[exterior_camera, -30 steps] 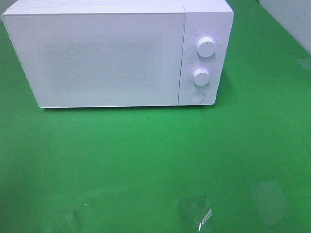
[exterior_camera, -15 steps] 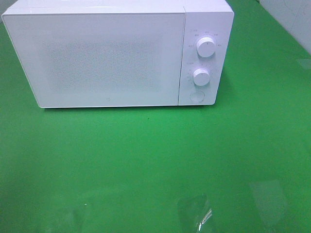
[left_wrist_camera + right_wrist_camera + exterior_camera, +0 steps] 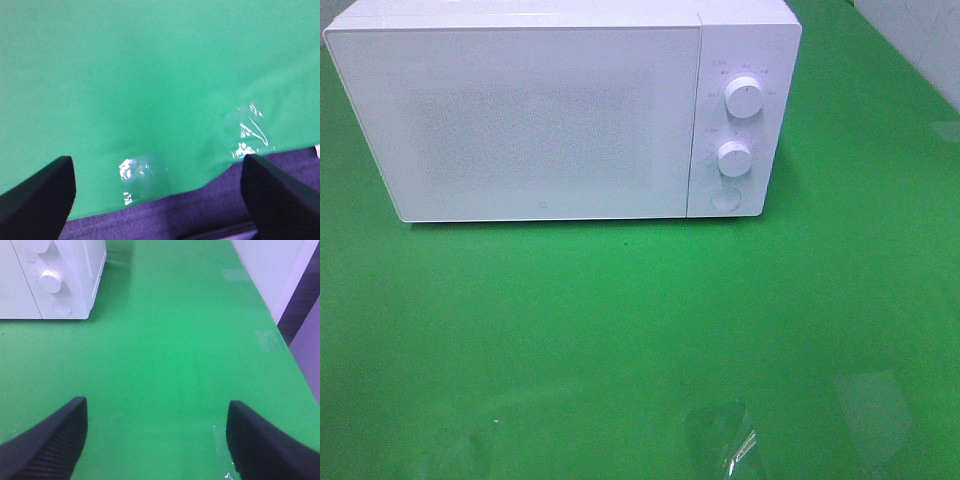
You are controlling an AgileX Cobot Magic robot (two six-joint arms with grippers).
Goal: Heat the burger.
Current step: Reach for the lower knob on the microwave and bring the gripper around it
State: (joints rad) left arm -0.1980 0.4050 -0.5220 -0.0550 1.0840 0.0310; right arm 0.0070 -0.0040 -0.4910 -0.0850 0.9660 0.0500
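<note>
The burger is not seen anywhere. It may be inside the microwave (image 3: 765, 60), whose door (image 3: 520, 120) is shut, but that cannot be told. The left gripper (image 3: 156, 172) and right gripper (image 3: 157, 415) are spread wide and nothing is held. If the burger is inside, perhaps only a knob (image 3: 734, 158) is left to be turned.

Light: bright, even, from overhead; green cloth (image 3: 620, 330) saturated.
Shadow: thin dark strip under microwave (image 3: 565, 110) front.
Glare: clear tape patches (image 3: 720, 440) glint at 6 o'clock, high view.
Noise: grainy speckle on microwave door (image 3: 520, 125).
Focus: left wrist view soft; left gripper (image 3: 159, 200), right gripper (image 3: 157, 440) blurred at 5 and 7 o'clock.
</note>
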